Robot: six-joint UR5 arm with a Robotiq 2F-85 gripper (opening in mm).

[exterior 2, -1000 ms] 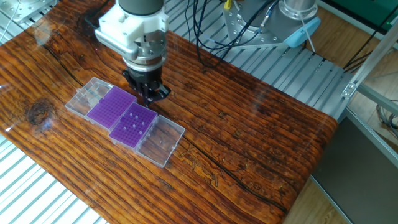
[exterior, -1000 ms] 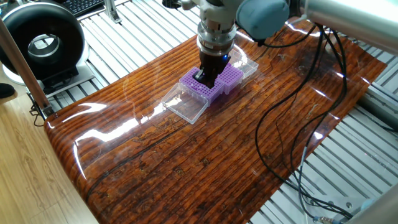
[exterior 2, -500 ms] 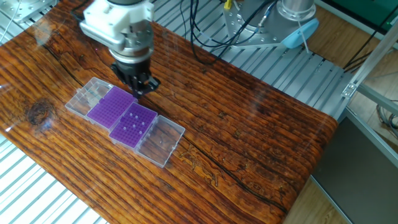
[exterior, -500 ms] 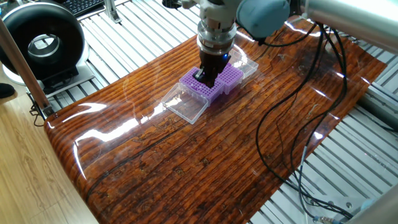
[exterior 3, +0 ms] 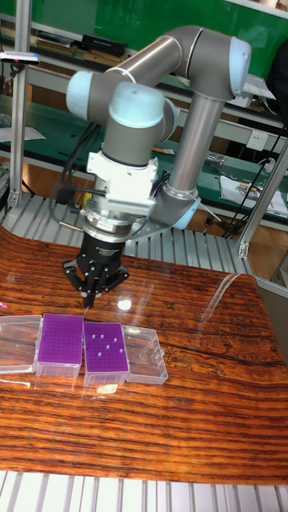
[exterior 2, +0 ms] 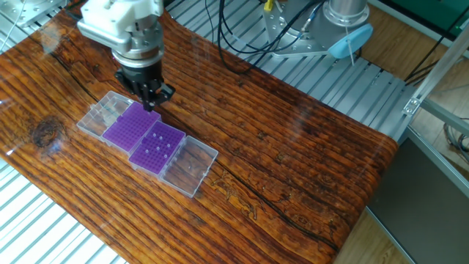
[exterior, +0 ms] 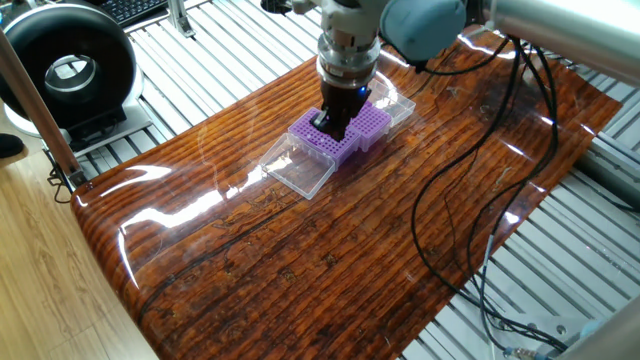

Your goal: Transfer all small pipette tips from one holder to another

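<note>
Table (exterior 2: 308, 154): one, glossy dark wood-grain top; landmark for all positions below.
Holders: two rectangular purple racks, side by side and touching, near the table's middle, each in a clear box with its lid laid flat outward.
Rack with tips (exterior 3: 106, 347) (exterior 2: 157, 147): fine grid of holes; about seven small pale tips stand scattered in it, the other holes bare.
Second rack (exterior 3: 62, 334) (exterior 2: 131, 125): same purple grid; no tips can be made out in it.
Lids: two, clear, one (exterior 2: 190, 167) beside the tip-bearing rack, one (exterior 2: 101, 115) beside the second rack.
Gripper (exterior 3: 88, 303) (exterior 2: 152, 105): one, black, pointing down above the far edge of the second rack; fingers close together, whether a tip sits between them cannot be told.
Cables (exterior: 470, 190): several, black, trailing across the table behind the arm.
</note>
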